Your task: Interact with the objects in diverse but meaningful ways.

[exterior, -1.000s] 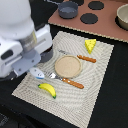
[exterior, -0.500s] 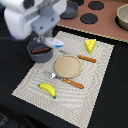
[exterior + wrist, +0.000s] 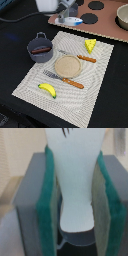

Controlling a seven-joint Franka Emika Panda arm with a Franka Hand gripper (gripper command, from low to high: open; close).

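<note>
Gripper (image 3: 70,18) sits at the far edge of the scene, over the brown stove board (image 3: 107,22) with its dark burner discs, jaws clamped on the white-and-blue toy fish; wrist view confirms it, green pads (image 3: 48,203) pressed on both flanks of the fish's white body (image 3: 76,188). Fish's long axis runs roughly level, blue-tipped end pointing toward the exterior view's right, well above the board, not touching it. Remaining items lie well apart from it on the striped placemat (image 3: 100,95): grey-blue handled pot (image 3: 40,48) at the mat's left with the dark brown bar (image 3: 41,50) lying inside, yellow cheese wedge (image 3: 90,45) near the far right corner, yellow banana (image 3: 47,90) near the front edge. Judgement: any next use of the fish depends on carrying it on to the grey pan on the board; nearest target is that pan, with pot slightly left, cheese slightly right. Dark mark at the body's top in wrist view, not readable; no brands or labels legible elsewhere
</note>
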